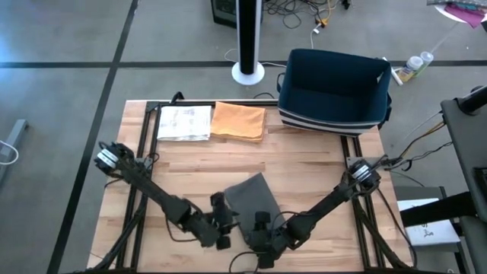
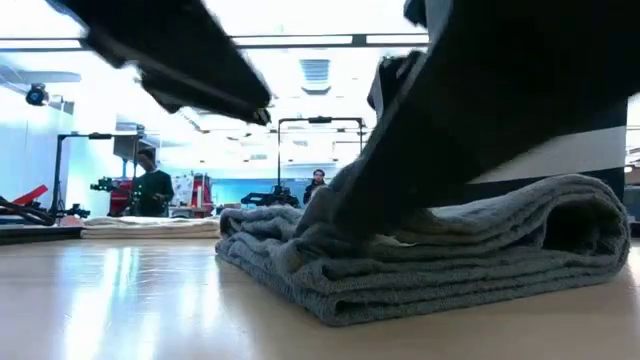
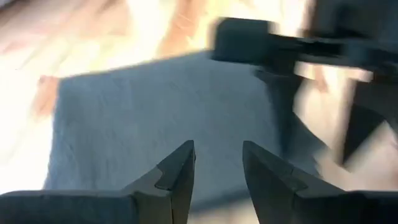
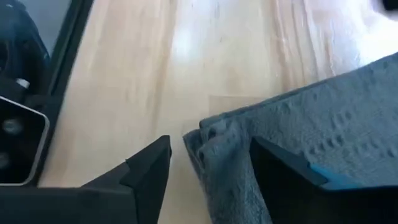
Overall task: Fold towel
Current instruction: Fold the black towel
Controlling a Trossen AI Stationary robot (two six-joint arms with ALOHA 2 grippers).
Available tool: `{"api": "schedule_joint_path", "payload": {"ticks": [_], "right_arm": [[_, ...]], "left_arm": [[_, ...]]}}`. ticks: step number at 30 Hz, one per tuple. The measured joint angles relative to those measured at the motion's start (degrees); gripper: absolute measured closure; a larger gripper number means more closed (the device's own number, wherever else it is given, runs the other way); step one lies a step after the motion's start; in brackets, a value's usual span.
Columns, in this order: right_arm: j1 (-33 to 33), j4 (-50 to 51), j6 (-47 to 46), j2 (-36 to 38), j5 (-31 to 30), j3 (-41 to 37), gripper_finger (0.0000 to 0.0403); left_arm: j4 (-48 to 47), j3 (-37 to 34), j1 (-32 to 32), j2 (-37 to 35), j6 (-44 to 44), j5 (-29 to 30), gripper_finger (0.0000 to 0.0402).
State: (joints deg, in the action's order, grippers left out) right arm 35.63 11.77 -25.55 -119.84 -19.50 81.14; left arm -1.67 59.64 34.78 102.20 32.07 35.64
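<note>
A grey towel (image 1: 251, 194) lies folded in several layers on the wooden table (image 1: 319, 167), near its front edge; the low view shows its stacked folds (image 2: 450, 250). My left gripper (image 1: 227, 221) hangs open above the towel's left side (image 3: 161, 106), with nothing between its fingers (image 3: 217, 146). My right gripper (image 1: 262, 226) is open low at the towel's near edge, its fingers on either side of a rumpled corner (image 4: 211, 143). My right gripper stands open over the towel's near corner (image 4: 214, 140), slanting down from the table's near right. One finger (image 4: 280, 168) lies over the cloth's top layer; whether it touches I cannot tell. The towel rests flat on the table.
At the table's far edge lie a folded orange towel (image 1: 238, 120) and a folded white one (image 1: 184, 122). A navy basket (image 1: 335, 90) stands at the far right. Bare wood lies between these and the grey towel. People and equipment show in the room beyond (image 2: 150, 190).
</note>
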Motion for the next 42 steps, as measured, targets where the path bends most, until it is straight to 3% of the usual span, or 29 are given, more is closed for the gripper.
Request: {"api": "schedule_joint_path", "payload": {"ticks": [3, 6, 12, 17, 22, 28, 30, 38, 42], "right_arm": [[0.21, 0.17, 0.14, 0.46, 0.02, 0.51, 0.0168], [0.97, 3.61, -0.09, 2.03, -0.56, 1.00, 0.0159], [4.94, 7.43, -0.66, 10.53, -14.39, -0.85, 0.0152], [4.12, 6.43, -3.45, 11.45, -16.54, -5.66, 0.0162], [1.92, -2.31, -4.30, 8.40, -16.53, -12.01, 0.0173], [0.72, -35.07, -2.52, 5.98, -16.14, -24.27, 0.0184], [0.70, -40.92, -2.94, 5.17, -14.91, -27.75, 0.0188], [2.45, -43.63, 4.17, 15.18, -20.25, -32.68, 0.0197], [2.84, -41.31, 0.91, 16.70, -22.06, -37.12, 0.0198]], "left_arm": [[8.92, -3.48, -2.80, 1.95, -1.52, -0.99, 0.0280], [10.36, -6.50, -3.72, 3.73, -0.96, -3.00, 0.0287], [11.27, -12.85, -3.79, 4.13, 5.05, -3.13, 0.0295], [16.84, -16.69, -3.77, 4.01, 6.65, -2.27, 0.0288], [19.71, -18.33, -3.77, 4.01, 6.40, -2.54, 0.0282], [19.80, -19.04, -3.71, 3.99, 5.63, -3.74, 0.0289], [19.72, -19.11, -3.73, 3.99, 5.05, -4.08, 0.0293], [19.62, -19.17, -3.79, 4.03, 4.93, -5.04, 0.0300], [19.64, -19.19, -3.78, 4.05, 4.88, -5.63, 0.0293]]}}
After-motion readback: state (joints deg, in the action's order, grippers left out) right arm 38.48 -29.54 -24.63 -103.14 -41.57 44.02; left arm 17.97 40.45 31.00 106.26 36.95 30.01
